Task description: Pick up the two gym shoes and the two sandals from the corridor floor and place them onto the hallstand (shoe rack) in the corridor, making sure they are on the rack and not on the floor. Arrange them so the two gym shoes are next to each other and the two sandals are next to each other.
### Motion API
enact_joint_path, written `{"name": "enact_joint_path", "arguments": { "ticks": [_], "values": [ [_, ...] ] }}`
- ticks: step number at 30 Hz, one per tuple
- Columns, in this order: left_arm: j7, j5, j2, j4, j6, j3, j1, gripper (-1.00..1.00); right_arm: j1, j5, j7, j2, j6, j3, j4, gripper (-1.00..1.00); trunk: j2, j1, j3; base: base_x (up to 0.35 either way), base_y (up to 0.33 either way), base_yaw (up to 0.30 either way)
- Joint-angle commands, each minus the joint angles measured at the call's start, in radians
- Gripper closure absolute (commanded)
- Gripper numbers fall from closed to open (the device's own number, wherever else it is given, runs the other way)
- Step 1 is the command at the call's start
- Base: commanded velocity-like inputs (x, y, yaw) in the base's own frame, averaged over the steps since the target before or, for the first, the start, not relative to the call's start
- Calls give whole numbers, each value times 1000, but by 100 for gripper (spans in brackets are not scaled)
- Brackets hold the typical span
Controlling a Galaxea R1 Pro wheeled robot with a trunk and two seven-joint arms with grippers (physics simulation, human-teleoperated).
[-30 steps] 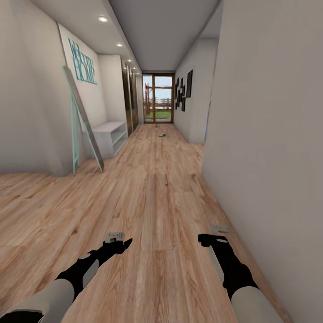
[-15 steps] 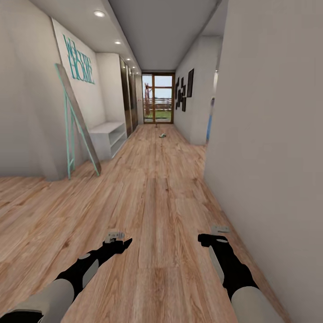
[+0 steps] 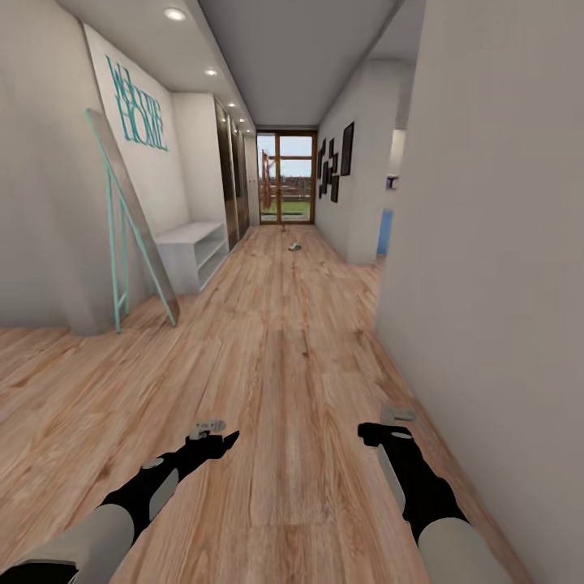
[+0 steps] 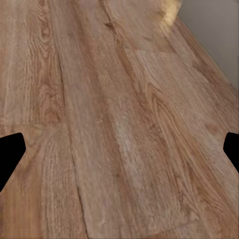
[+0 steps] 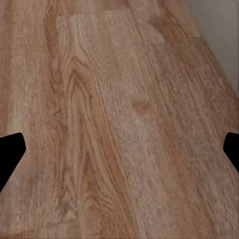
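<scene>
Fingers (image 4: 10, 152) of the left gripper (image 3: 212, 430) and right gripper (image 3: 388, 426) spread wide, empty, above the corridor floor (image 3: 284, 357); far down it lies a small shoe-like object (image 3: 295, 246), too distant to identify.

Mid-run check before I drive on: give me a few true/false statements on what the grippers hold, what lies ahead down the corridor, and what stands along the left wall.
1. Both grippers are empty. True: the left gripper and right gripper hang over bare corridor floor, jaws spread.
2. A small object lies on the floor far down the corridor, near the glass door. True: the small object sits before the glass door; too small to identify.
3. A sneaker sits between the left gripper's fingers. False: only floor planks show there.
4. The white bench on the left holds shoes. False: its shelves look empty.
5. The leaning mirror stands against the right wall. False: it leans on the left.
</scene>
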Motion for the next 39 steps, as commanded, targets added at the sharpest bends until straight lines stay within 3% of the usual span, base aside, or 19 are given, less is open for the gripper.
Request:
{"name": "enact_joint_path", "arguments": {
  "ticks": [1,39],
  "values": [
    [-1,8,0,1,-4,-7,-1,-100,0,6,0,1,6,-2,-2,-100,0,0,-1,347,83,0],
    [-1,8,3,1,-4,-5,-1,-100,0,6,-1,1,6,-3,-3,-100,0,0,-1,334,125,0]
  ]
}}
